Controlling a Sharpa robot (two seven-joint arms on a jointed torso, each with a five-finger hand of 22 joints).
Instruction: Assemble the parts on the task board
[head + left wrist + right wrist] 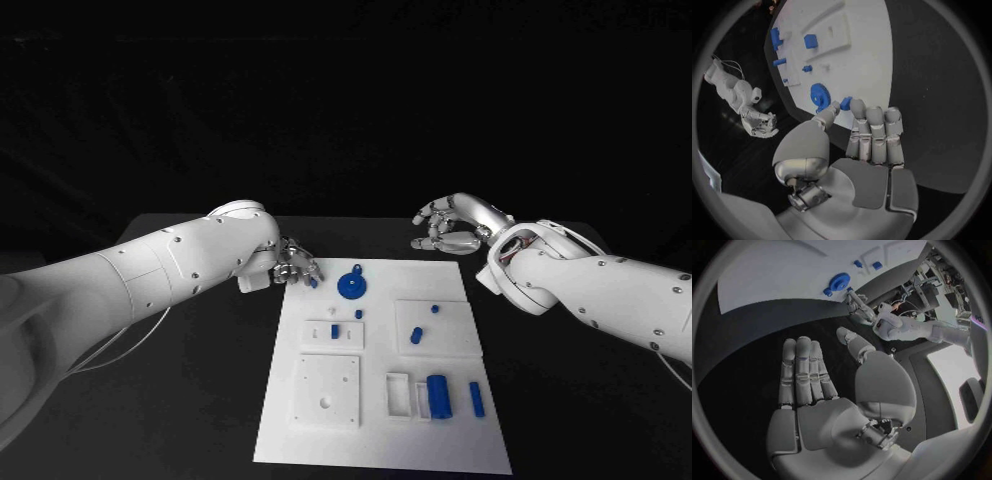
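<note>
Head view: black table [562, 400], dark surroundings.

Non-task stuff: just the black bench [188, 400], matte top, filling the lower half of the head frame either side of centre. Its far edge runs across mid-frame, black backdrop above it. A thin white cable [137, 340] hangs from the left arm at the left of the frame.

One task board [378, 420], eight blue parts [353, 286], two hands [296, 263]
</note>
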